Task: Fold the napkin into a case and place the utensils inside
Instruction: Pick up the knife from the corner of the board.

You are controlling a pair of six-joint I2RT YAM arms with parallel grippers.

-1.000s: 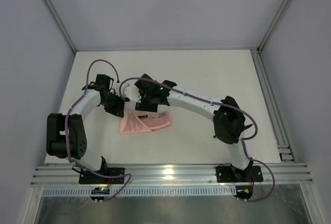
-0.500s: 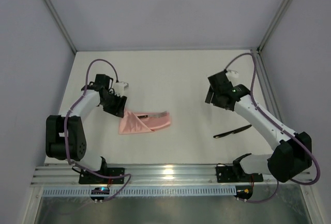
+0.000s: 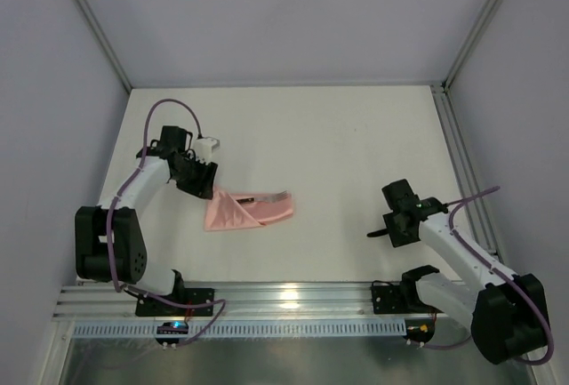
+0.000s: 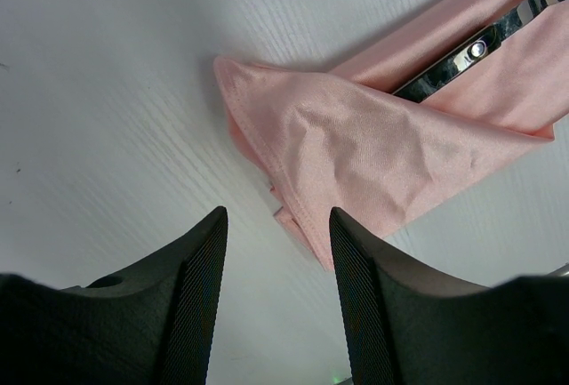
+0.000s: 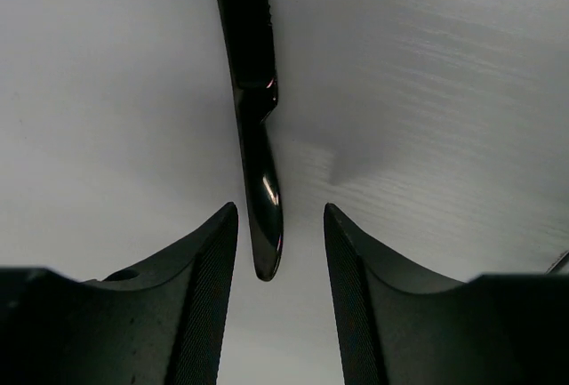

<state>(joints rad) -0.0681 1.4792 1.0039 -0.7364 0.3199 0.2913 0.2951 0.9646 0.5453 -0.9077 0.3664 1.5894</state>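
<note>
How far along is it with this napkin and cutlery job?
Done: the case is folded, with the fork tucked in. In hand: the right gripper straddles the knife, jaws open, not gripping. The left gripper hovers open by the case. Left: putting the knife inside.

White table (image 3: 356,136), matte, with a fine linear grain visible in both wrist views. Aluminium rails (image 3: 293,300) border its near and right edges. Left of centre lies the salmon-pink case (image 3: 244,213), a flat, layered, creased fold of cloth. A dark fork (image 4: 449,67) is tucked between its layers, with pale tines emerging at the far right end. Well apart, toward the right edge, a slim dark knife (image 5: 251,65) rests directly on the bare surface.
</note>
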